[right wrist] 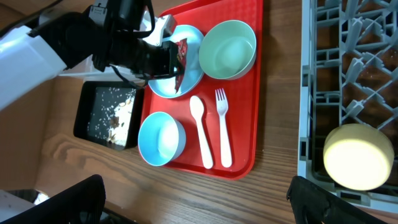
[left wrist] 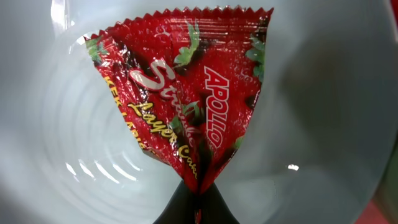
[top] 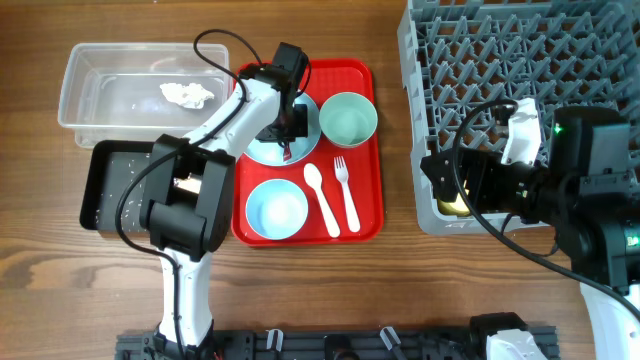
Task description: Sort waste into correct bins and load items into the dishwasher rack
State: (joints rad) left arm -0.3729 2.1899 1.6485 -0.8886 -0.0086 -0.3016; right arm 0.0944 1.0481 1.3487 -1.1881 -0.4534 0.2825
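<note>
Ok, my L hand (left wrist: 198, 208) is clamped on the Apollo wrapper (left wrist: 186, 93), lower-centre corner; it's light, crinkly, slippery, so I'd pinch the crimped seam.

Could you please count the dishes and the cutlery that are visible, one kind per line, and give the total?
plate: 1
bowls: 2 (blue bowl, green bowl)
cup: 1
spoon: 1
fork: 1
Total: 6
</note>
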